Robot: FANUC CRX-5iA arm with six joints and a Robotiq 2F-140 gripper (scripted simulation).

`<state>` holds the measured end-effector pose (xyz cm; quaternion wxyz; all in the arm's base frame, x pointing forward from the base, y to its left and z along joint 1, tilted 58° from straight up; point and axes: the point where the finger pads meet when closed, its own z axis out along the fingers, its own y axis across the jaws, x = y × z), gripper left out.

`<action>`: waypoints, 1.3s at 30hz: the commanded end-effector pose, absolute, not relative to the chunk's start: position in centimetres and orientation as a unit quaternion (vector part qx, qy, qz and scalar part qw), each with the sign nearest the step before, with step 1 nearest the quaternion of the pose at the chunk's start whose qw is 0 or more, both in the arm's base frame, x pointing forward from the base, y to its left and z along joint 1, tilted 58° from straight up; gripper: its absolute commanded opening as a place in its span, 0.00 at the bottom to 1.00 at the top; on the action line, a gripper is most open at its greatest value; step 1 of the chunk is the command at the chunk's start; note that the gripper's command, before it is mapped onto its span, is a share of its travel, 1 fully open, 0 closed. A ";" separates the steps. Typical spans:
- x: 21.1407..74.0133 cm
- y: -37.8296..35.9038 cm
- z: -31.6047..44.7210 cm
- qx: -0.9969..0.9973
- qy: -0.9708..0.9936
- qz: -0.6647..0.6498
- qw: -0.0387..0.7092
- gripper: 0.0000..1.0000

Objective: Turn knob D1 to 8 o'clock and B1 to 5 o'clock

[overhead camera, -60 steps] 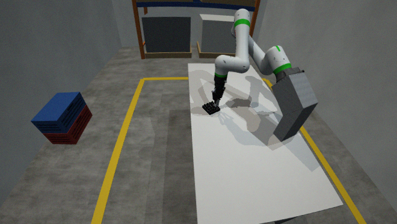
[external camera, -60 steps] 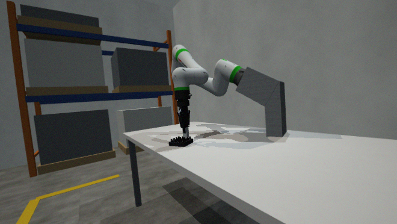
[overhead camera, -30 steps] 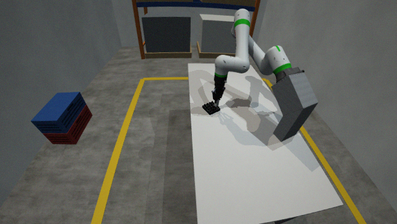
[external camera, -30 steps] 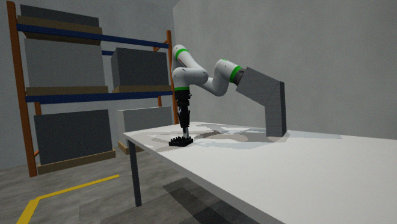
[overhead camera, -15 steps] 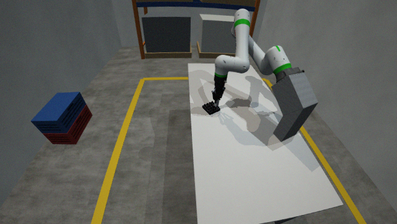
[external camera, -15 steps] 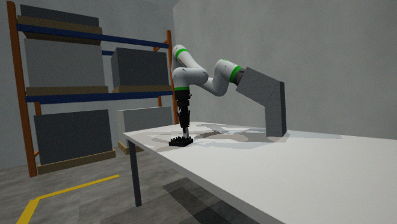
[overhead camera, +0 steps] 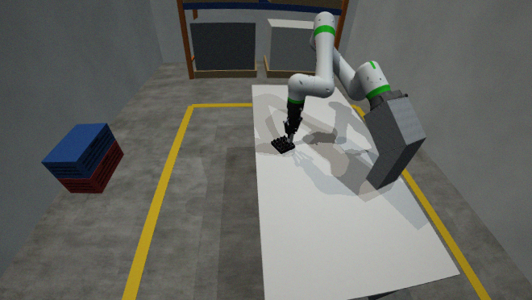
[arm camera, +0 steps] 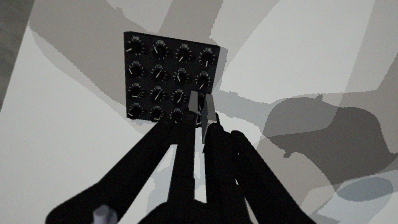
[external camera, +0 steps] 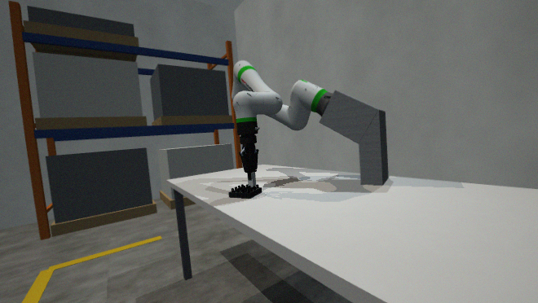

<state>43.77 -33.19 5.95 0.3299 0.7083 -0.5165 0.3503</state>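
Note:
The black knob box [overhead camera: 283, 145] [external camera: 240, 194] [arm camera: 147, 80] stands on the white table near its left edge, with four rows of four knobs and white marks. My gripper [overhead camera: 290, 139] [external camera: 251, 185] [arm camera: 199, 102] points down at the box's lower right part in the wrist view. Its fingers are nearly closed and appear shut on a knob second from the lower end of the right-hand column. The fingers cover that knob, its line and part of its marks. I cannot read the printed names or see the socket.
The white table [overhead camera: 342, 242] [external camera: 407, 228] carries the arm's grey pedestal [overhead camera: 396, 141] [external camera: 372, 147] well to the right of the box. Neighbouring knobs stand close beside the fingers. Blue and red crates [overhead camera: 82, 155] stand on the floor at the left; a loaded rack stands behind.

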 end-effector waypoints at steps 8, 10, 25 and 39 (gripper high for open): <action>43.8 -33.2 6.0 0.664 -0.572 0.376 0.300 0.05; 43.8 -33.2 6.0 0.653 -0.585 0.382 0.293 0.05; 43.8 -33.2 6.0 0.557 -0.677 0.422 0.232 0.05; 43.8 -33.2 6.0 0.442 -0.757 0.453 0.162 0.05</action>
